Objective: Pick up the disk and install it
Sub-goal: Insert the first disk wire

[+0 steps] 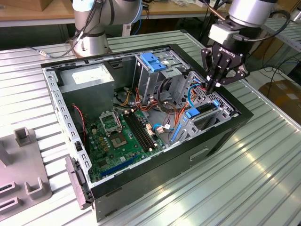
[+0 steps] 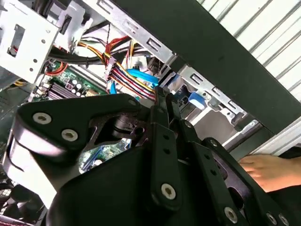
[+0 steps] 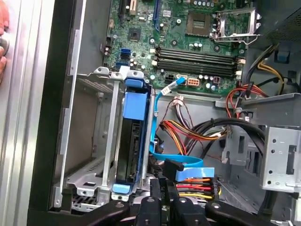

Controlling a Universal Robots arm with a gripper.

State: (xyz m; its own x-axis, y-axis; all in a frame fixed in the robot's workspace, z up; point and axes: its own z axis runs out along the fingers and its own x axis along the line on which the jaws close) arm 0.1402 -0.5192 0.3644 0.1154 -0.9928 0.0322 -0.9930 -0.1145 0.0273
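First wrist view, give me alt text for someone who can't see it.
The disk with its blue carrier stands on edge in the drive cage of an open computer case, the gripper just beside it. The motherboard and coloured cables lie beyond.

We log: arm (image 1: 101, 12) silver-grey tubes, pale blue joint cap | gripper (image 1: 213, 89) black, linked fingers, white lettering, silver screws | black cables.

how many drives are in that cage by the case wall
1: the disk stands on edge in the drive cage, next to an empty bay. Others may be hidden.
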